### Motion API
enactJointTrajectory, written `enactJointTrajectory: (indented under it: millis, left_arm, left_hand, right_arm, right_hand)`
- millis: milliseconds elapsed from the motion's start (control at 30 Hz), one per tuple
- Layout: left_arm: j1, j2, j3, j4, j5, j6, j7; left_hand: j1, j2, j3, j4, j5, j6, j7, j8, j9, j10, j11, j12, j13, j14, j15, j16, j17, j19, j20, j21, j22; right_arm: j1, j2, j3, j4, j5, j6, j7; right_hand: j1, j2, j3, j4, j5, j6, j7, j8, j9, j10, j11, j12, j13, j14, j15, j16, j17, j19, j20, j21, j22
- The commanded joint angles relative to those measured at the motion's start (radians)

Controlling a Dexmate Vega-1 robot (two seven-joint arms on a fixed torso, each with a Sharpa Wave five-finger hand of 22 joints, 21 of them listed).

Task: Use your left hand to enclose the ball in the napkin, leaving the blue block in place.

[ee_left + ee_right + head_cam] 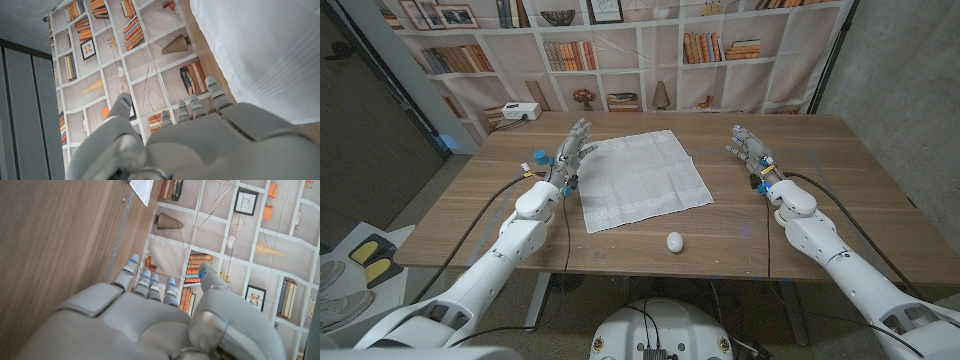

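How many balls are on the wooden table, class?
1. The white ball lies on the bare table near its front edge, just in front of the spread napkin and apart from it. Nothing seems hidden.

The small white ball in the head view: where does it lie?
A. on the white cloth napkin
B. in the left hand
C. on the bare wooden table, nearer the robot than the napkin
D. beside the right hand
C: the small white ball lies on the bare wooden table, apart from the white cloth napkin, nearer the robot.
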State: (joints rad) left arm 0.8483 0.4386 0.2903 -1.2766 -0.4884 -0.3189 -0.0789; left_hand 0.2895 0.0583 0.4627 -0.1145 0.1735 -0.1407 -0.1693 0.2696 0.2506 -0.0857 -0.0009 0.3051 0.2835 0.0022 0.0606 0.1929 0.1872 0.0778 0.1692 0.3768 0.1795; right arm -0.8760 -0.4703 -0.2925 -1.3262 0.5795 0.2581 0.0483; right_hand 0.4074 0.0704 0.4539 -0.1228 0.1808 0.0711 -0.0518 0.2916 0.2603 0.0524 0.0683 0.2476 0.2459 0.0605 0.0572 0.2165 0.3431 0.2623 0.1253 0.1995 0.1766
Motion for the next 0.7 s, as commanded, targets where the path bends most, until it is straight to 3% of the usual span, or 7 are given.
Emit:
enactJointTrajectory:
  millis: [33,400,700]
  left_arm:
    - [0.013,0.015,-0.007,-0.066,0.176,0.002,0.041]
    - [0.040,0.013,0.006,-0.113,0.430,-0.094,0.194]
    - [0.061,0.058,0.027,-0.195,0.636,-0.101,0.254]
  left_hand:
    - [0.000,0.000,-0.001,-0.001,-0.001,0.022,-0.005,-0.002,-0.009,0.018,0.003,0.002,-0.004,0.014,0.000,0.011,0.001,-0.004,-0.005,-0.002,0.006]
    - [-0.022,0.005,-0.010,0.012,0.000,0.061,-0.012,-0.008,-0.035,0.027,0.000,-0.008,-0.019,0.018,-0.011,0.011,0.002,0.002,-0.033,-0.007,0.008]
    - [-0.046,-0.007,-0.026,0.019,0.003,0.102,-0.021,-0.010,-0.053,0.050,-0.008,-0.010,-0.032,0.033,-0.029,0.014,0.002,0.020,-0.057,-0.006,0.009]
  right_arm:
    - [-0.027,0.017,0.033,-0.023,-0.026,-0.005,0.007]
    - [-0.071,0.009,0.047,-0.090,-0.043,-0.009,-0.016]
    - [-0.099,-0.004,0.053,-0.139,-0.062,-0.006,-0.040]
  right_hand:
    - [-0.004,0.005,-0.006,0.002,-0.002,0.007,0.000,-0.006,-0.003,0.015,0.011,0.000,-0.001,0.005,0.007,0.000,0.000,-0.008,-0.001,-0.003,0.001]
    - [-0.009,0.010,-0.009,0.003,-0.002,0.014,-0.001,-0.012,-0.013,0.021,0.013,-0.002,-0.006,0.009,0.018,0.001,-0.004,-0.015,-0.006,-0.004,0.002]
    - [-0.013,0.013,-0.013,0.004,-0.002,0.022,-0.003,-0.016,-0.021,0.031,0.014,-0.002,-0.010,0.011,0.019,0.002,-0.008,-0.016,-0.007,-0.003,0.002]
